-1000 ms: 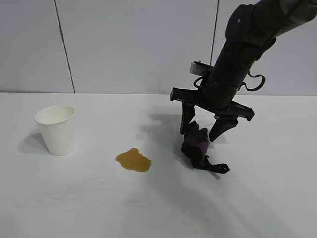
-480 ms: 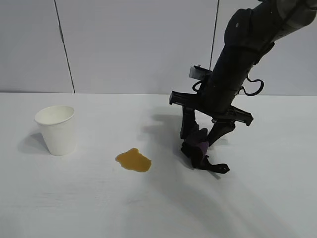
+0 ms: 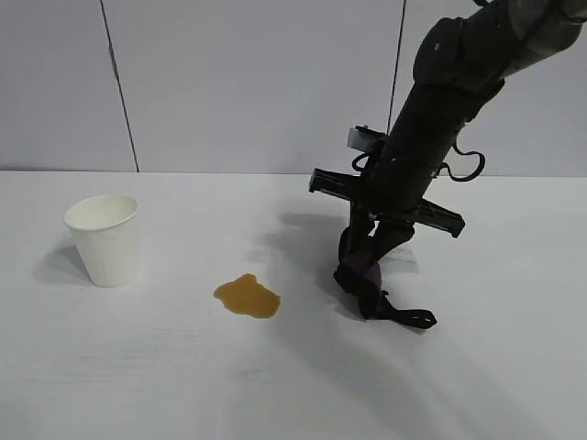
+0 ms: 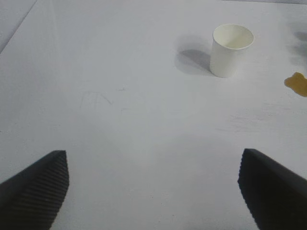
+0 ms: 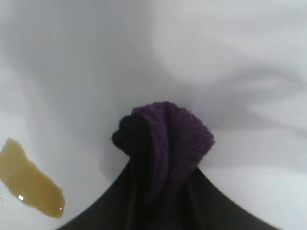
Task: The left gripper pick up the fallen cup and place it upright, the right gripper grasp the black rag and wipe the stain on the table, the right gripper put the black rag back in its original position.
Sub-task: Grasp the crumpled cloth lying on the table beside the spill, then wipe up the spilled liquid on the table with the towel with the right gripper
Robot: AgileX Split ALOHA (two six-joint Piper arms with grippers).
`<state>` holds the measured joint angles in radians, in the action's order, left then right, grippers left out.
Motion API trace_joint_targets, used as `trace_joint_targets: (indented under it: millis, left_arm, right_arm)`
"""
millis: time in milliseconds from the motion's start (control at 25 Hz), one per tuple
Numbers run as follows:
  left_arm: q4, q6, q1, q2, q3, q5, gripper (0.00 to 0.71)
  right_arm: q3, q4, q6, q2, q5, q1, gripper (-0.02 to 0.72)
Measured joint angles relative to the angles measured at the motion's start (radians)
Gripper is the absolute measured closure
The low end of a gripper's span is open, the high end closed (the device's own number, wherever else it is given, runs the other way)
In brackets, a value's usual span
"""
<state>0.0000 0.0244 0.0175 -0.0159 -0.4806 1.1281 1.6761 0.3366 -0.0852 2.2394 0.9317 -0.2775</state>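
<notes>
The white paper cup (image 3: 105, 238) stands upright at the left of the white table (image 3: 138, 367); it also shows in the left wrist view (image 4: 231, 50). The amber stain (image 3: 247, 296) lies in the middle, and shows in the right wrist view (image 5: 29, 181) and at the edge of the left wrist view (image 4: 297, 84). My right gripper (image 3: 369, 252) is shut on the black and purple rag (image 3: 364, 271), which bulges out between the fingers (image 5: 165, 143). The rag's strap (image 3: 408, 316) trails on the table. My left gripper (image 4: 153, 184) is open, empty, over bare table far from the cup.
A grey panelled wall (image 3: 248, 82) stands behind the table. Bare tabletop lies between the cup and the stain and in front of the stain.
My right gripper's fingers have closed from either side onto the rag and pinched it. The arm has leaned slightly left. The strap has shifted a little. Cup and stain are unmoved.
</notes>
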Motion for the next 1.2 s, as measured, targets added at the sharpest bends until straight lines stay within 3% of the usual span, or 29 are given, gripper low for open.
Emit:
trace_joint_targets:
  millis: [280,400,600,760,960,1080,1200]
  left_arm:
    - [0.0,0.0,0.0,0.0,0.0,0.0,0.02]
    - [0.0,0.0,0.0,0.0,0.0,0.0,0.02]
    - [0.0,0.0,0.0,0.0,0.0,0.0,0.02]
    - [0.0,0.0,0.0,0.0,0.0,0.0,0.02]
    - [0.0,0.0,0.0,0.0,0.0,0.0,0.02]
    - [0.0,0.0,0.0,0.0,0.0,0.0,0.02]
    - [0.0,0.0,0.0,0.0,0.0,0.0,0.02]
  right_arm:
    - [0.155,-0.014,0.028,-0.001,0.171,-0.053,0.574]
    - [0.195,-0.033,0.03,-0.001,0.195,-0.115,0.574]
    - [0.222,-0.041,0.033,-0.001,0.177,-0.22,0.574]
    - [0.222,-0.087,0.011,-0.001,0.138,-0.282,0.574]
    - [0.222,-0.202,-0.09,0.0,0.044,-0.335,0.574]
    - [0.222,-0.266,-0.171,0.018,0.035,-0.349,0.574]
    - [0.222,-0.281,-0.22,0.049,0.029,-0.352,0.574]
